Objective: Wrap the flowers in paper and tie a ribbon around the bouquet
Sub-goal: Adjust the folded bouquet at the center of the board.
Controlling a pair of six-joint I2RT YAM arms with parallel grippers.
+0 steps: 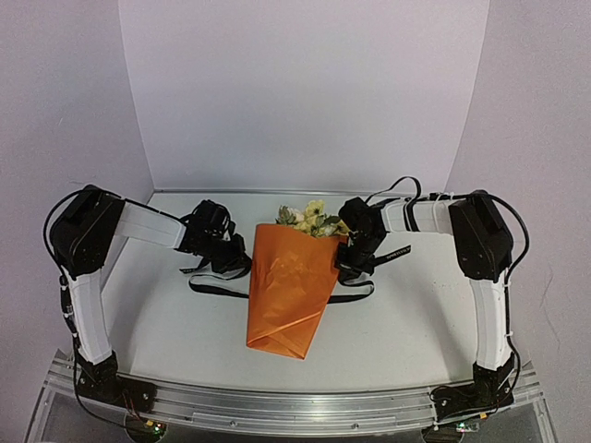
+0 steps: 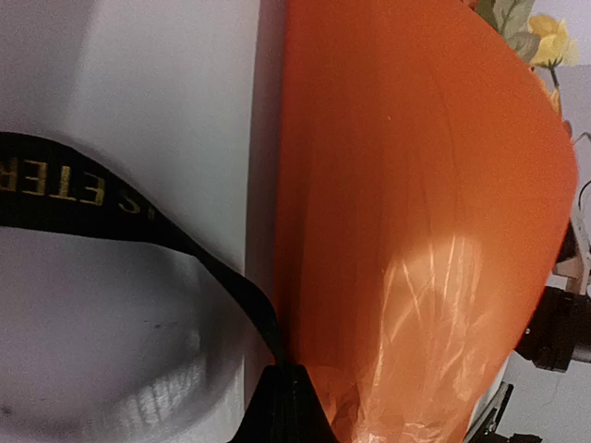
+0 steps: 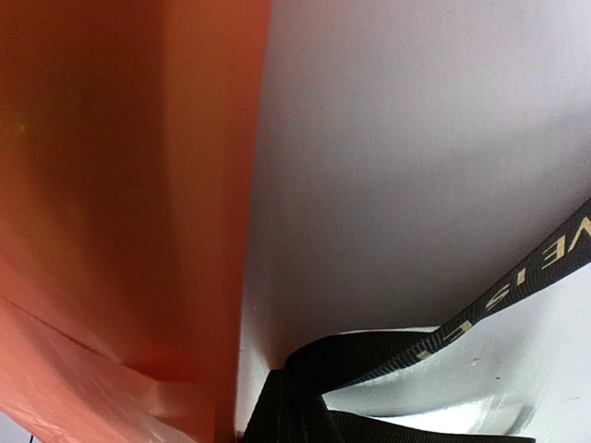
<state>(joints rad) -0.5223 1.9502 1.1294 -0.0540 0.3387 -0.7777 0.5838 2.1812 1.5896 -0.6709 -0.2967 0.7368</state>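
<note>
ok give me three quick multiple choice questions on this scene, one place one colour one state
1. The flowers stick out of the cone at its:
a) far end
b) near end
c) left side
2. The ribbon is:
a) red
b) white
c) black with pale lettering
3. The left pincer and right pincer are:
a) wide open above the cone
b) shut on the ribbon, one each side of the cone
c) shut on the flowers
Key: 1 a, the blossoms show at the cone's wide far end; 2 c, both wrist views show the lettering; 3 b, the ribbon runs into each pincer's closed tips.
</note>
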